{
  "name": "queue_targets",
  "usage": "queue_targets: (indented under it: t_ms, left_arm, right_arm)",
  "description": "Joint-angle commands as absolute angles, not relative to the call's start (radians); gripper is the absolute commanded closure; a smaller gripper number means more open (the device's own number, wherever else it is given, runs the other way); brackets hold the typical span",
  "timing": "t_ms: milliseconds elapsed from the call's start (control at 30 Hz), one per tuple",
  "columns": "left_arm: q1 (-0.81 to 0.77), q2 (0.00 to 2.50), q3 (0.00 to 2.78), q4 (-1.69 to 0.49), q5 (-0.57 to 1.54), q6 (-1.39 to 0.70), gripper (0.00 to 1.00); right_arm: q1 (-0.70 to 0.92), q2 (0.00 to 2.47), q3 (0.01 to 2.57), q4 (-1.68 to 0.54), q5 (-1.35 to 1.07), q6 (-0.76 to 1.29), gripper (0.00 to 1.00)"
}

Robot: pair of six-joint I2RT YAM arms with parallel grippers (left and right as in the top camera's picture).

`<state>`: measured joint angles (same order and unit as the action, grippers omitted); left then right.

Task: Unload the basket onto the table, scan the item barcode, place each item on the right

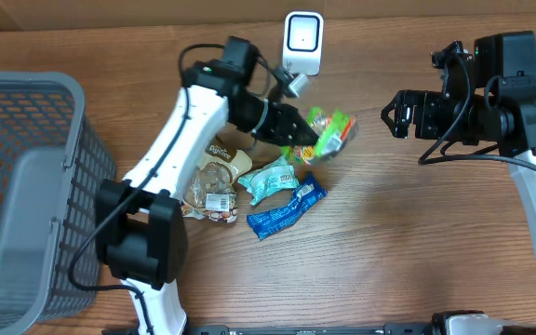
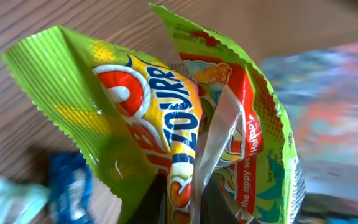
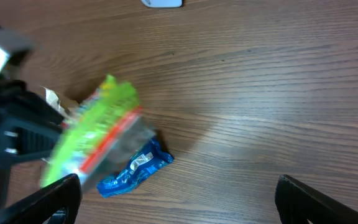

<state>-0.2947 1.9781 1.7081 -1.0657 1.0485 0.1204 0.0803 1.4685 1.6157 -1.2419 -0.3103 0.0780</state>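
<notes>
Left jaws clenched on crinkly green plastic candy bag (image 1: 331, 130), lifted just near-right of white boxy scanner (image 1: 302, 42). Should turn barcode face toward scanner, hold steady. Right jaws released.

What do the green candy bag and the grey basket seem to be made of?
Green candy bag: thin glossy plastic film, judging by the highlights, creases and ribbed crimped seal. Grey basket: looks like rigid matte plastic mesh; coated wire is possible from overhead.
</notes>
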Motion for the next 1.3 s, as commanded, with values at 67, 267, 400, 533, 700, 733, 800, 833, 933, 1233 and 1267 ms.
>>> queue_targets:
  t_ms: [67,267,400,533,700,733,800,833,933,1233,1267]
  left_arm:
    - [-0.173,1.928,1.740,-1.061,1.539,0.260,0.96]
    - [-0.139,1.927,1.745,-1.068,1.582,0.246,0.96]
    - [-0.141,1.928,1.792,-1.068,1.581,0.189,0.96]
    - [-0.141,1.927,1.963,-1.052,1.580,0.091,0.96]
    - [-0.142,1.927,2.231,-0.959,1.402,-0.363,0.96]
    - [-0.147,1.928,2.283,-0.955,1.329,-0.456,0.96]
    - [-0.160,1.927,2.327,-0.923,1.312,-0.489,0.96]
    - [-0.166,1.927,2.341,-0.910,1.312,-0.506,0.96]
    - [-0.179,1.927,2.354,-0.886,1.312,-0.544,0.96]
    - [-0.184,1.928,2.354,-0.890,1.211,-0.516,0.96]
    - [-0.184,1.928,2.353,-0.891,1.194,-0.507,0.96]
  right_arm:
    - [0.083,1.483,1.637,-1.235,-0.290,0.074,0.00]
    - [0.083,1.521,1.637,-1.221,-0.255,0.074,0.00]
    - [0.083,1.546,1.637,-1.213,-0.256,0.075,0.00]
    - [0.083,1.566,1.637,-1.213,-0.256,0.078,0.00]
    - [0.083,1.566,1.637,-1.213,-0.256,0.078,0.00]
    - [0.083,1.566,1.637,-1.213,-0.256,0.078,0.00]
    - [0.083,1.566,1.637,-1.214,-0.256,0.078,0.00]
    - [0.083,1.566,1.637,-1.216,-0.256,0.078,0.00]
    - [0.083,1.566,1.637,-1.219,-0.256,0.078,0.00]
    - [0.083,1.566,1.637,-1.221,-0.256,0.078,0.00]
    - [0.083,1.566,1.637,-1.221,-0.256,0.078,0.00]
